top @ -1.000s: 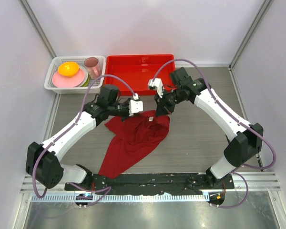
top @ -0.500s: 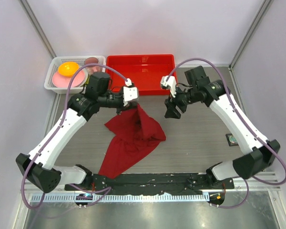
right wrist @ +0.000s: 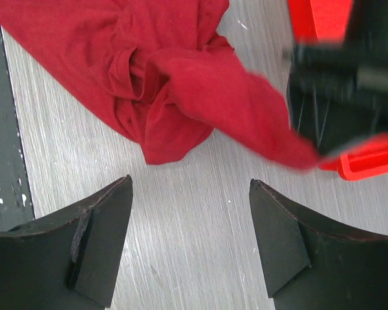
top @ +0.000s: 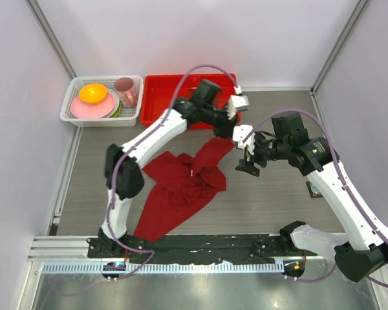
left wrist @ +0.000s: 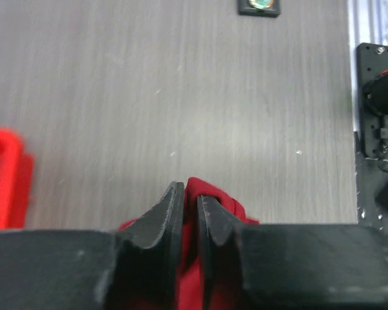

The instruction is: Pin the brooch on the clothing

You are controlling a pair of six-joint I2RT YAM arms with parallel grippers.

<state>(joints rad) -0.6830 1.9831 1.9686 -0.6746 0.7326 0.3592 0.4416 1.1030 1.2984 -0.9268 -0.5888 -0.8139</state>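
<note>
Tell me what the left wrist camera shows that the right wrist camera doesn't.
Only the left wrist view shows a small dark-framed greenish disc lying on the grey wood-grain table at its top edge. Only the right wrist view shows the right claw, open over bare table, and the crumpled bulk of the dark red T-shirt. Both show that shirt, the bright red plastic tray, the table, and the left claw shut on a shirt fold, close up in its own view and blurred in the other.
</note>
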